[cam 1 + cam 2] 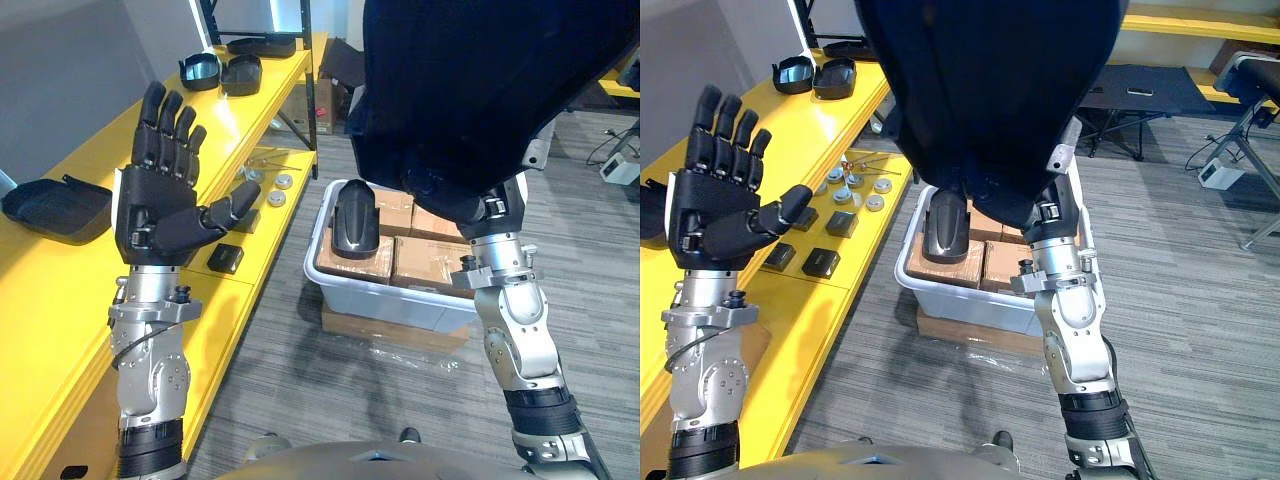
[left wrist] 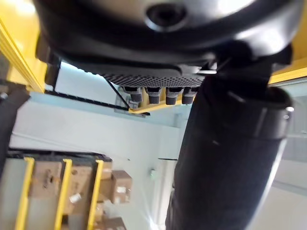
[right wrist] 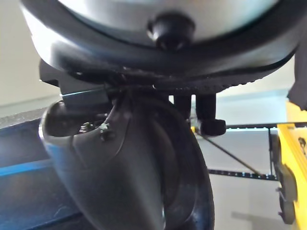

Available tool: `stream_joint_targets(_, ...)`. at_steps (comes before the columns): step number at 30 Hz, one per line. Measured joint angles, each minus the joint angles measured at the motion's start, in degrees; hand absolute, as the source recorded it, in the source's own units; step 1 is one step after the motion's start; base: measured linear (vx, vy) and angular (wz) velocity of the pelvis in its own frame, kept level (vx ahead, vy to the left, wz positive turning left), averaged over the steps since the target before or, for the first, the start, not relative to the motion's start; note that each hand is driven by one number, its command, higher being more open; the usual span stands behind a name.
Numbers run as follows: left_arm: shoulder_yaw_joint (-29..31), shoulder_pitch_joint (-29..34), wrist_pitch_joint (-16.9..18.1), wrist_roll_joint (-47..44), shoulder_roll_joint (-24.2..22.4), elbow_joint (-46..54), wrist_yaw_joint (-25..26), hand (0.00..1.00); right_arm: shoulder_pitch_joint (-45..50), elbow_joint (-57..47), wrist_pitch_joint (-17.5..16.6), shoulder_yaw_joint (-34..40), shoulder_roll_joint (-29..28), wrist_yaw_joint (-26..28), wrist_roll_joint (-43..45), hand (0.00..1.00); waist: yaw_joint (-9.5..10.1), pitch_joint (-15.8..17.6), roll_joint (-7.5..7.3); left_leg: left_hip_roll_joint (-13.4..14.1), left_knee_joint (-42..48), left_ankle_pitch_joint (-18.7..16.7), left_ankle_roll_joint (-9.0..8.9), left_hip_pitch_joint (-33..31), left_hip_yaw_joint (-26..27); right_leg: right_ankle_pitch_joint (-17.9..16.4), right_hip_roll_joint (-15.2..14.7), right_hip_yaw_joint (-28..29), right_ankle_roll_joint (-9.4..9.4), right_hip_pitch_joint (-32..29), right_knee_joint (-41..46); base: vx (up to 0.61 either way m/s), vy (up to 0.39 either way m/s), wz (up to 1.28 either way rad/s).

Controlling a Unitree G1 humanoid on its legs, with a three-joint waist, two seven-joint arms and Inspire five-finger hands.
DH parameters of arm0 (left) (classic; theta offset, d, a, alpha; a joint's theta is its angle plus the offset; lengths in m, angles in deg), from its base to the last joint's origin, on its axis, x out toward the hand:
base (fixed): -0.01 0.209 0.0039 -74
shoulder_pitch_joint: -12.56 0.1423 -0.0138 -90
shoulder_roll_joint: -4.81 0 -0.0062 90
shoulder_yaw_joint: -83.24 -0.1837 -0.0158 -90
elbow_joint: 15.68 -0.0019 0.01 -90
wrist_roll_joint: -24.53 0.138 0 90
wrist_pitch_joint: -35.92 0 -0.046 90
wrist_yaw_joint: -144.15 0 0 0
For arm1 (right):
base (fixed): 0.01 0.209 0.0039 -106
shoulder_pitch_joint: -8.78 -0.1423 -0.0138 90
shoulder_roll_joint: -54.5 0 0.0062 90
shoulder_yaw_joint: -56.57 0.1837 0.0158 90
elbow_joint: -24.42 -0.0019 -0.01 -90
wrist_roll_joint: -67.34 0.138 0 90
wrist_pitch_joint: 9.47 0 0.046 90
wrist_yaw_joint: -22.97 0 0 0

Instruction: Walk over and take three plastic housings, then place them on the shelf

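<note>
As the left eye view looks down, the left hand [image 1: 155, 215] stands raised with its palm turned toward the camera, fingers straight and spread, thumb angled out, holding nothing. Behind it runs the yellow shelf [image 1: 60, 290]. A flat black housing [image 1: 55, 205] lies on the shelf on the side of the hand away from the thumb, and a pair of housings [image 1: 222, 72] sits well beyond the fingertips. Just past the thumb tip are a small black block [image 1: 225, 258] and some round discs [image 1: 277, 190]. The large dark housing [image 1: 480, 80] is held up close to the camera and hides the right hand, whose arm rises into it from below. Beneath it a white bin [image 1: 380, 300] holds cardboard boxes [image 1: 430, 262] and an upright housing [image 1: 355, 215].

The right eye view gives the same layout.

In the left wrist view the fingers [image 2: 158, 95] point straight away and the thumb [image 2: 225, 158] stands apart; past them is a rack with cartons [image 2: 48, 179].

In the right wrist view the right hand [image 3: 210, 115] has its fingers hooked over the rim of the large dark housing, whose curved shell lies against the palm.
</note>
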Motion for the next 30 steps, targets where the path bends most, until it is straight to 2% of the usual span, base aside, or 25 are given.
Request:
stream_joint_targets(5, -2.8, 0.0, 0.0, 2.2, 0.0, -3.3, 4.7, 1.00, 0.2, 0.0, 1.3, -0.1, -0.6, 1.0, 0.1, 0.00, 0.07, 0.1, -0.10, 0.0, 0.0, 0.0, 0.00, 0.0, 0.0, 0.0, 0.0, 0.0, 0.00, 0.0, 0.0, 0.00, 0.000, 0.00)
stream_joint_targets(9, -5.3, 0.0, 0.0, 2.1, 0.0, -3.2, 4.4, 1.00, 0.8, 0.0, 1.4, -1.0, -1.8, 1.7, 0.1, 0.00, -0.06, 0.1, -0.09, 0.0, 0.0, 0.0, -0.02, 0.0, 0.0, 0.0, 0.0, 0.0, 0.00, 0.0, 0.0, 0.00, 0.000, 0.00)
stream_joint_targets(15, -9.8, -0.7, -0.8, -2.3, 0.2, -2.2, -5.4, 1.00, 1.5, 1.5, 1.5, -3.3, -2.9, 3.3, 1.5, 0.00, -0.13, 0.1, -0.08, 0.0, 0.0, 0.0, -0.04, 0.0, 0.1, 0.0, 0.0, 0.0, 0.00, -0.1, 0.0, 0.00, 0.000, 0.00)
stream_joint_targets(22, -13.2, -2.6, -5.9, -3.5, 2.7, 2.2, -13.1, 1.00, 2.6, 3.1, 1.5, -4.5, -2.9, 4.6, 2.0, 0.00, -0.29, 0.1, -0.06, 0.0, 0.0, 0.0, -0.04, 0.0, 0.1, 0.0, 0.0, 0.0, 0.00, -0.2, 0.0, 0.00, 0.000, 0.00)
stream_joint_targets(26, -14.9, -3.2, -8.2, -5.3, 3.3, 2.2, -14.7, 1.00, 2.6, 3.8, 2.6, -4.5, -2.9, 5.8, 2.6, 0.00, -0.62, 0.0, -0.02, 0.0, 0.0, 0.0, -0.04, 0.0, 0.2, 0.0, 0.0, 0.0, 0.00, -0.2, 0.0, 0.00, 0.000, 0.00)
stream_joint_targets(30, -15.1, -3.2, -8.2, -5.3, 4.4, 2.2, -15.3, 1.00, 3.1, 3.8, 3.7, -5.3, -2.9, 7.2, 4.0, 0.00, -0.96, 0.0, -0.01, 0.0, 0.0, 0.0, -0.04, 0.0, 0.2, 0.0, 0.0, 0.0, 0.00, -0.2, 0.0, 0.00, 0.000, 0.00)
